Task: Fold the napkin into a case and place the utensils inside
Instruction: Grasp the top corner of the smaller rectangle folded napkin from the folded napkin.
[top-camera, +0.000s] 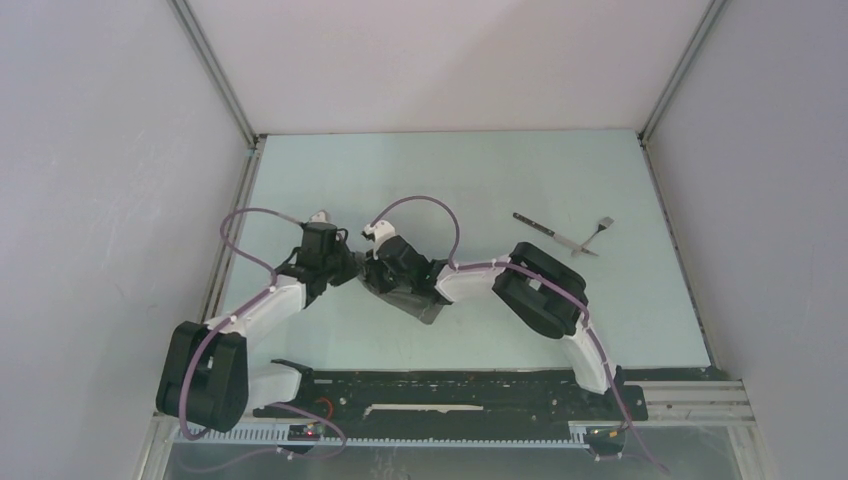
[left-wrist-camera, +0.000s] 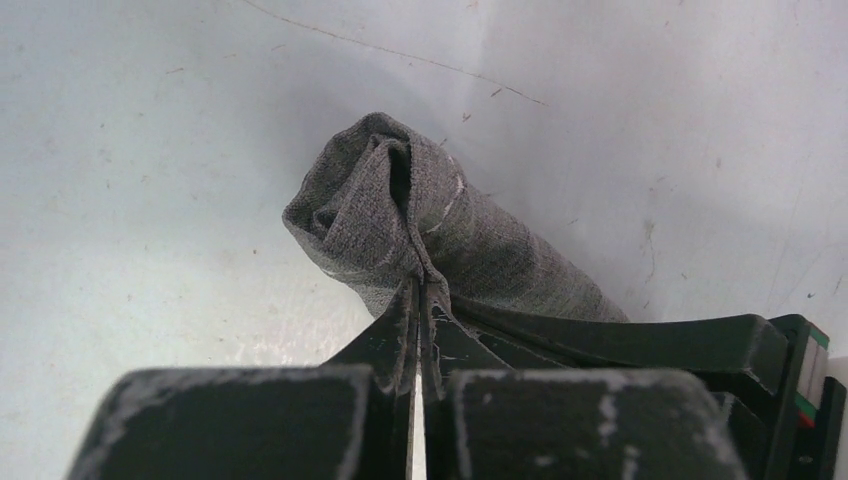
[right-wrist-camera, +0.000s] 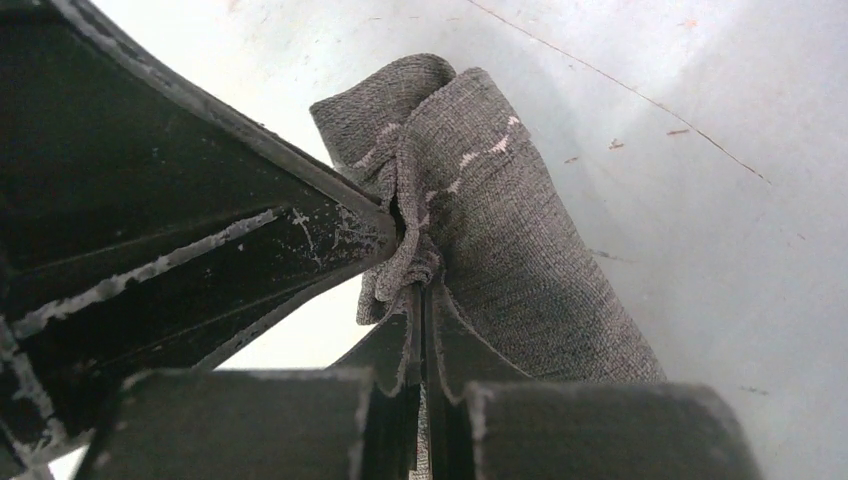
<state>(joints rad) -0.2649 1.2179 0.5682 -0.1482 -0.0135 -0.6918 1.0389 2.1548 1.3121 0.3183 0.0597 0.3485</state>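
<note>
**Two arms, one pinch of cloth**

The left gripper has its fingers pressed fully together on a gathered edge of the napkin. The right gripper is just as tightly closed on the same bunch of cloth, tip to tip with the left. The shared pinch looks meant to hold two layers together so a fold can be carried over.

The napkin is not flat. It is rolled into a loose, rumpled tube under the two wrists, near the middle of the table and slightly left (most of it is hidden by the arms from above). No tidy pouch shows yet, so the folding looks unfinished.

The knife and fork lie crossed on the right side of the table, well apart from the cloth and untouched. They seem left there until there is a pocket to take them.
</note>
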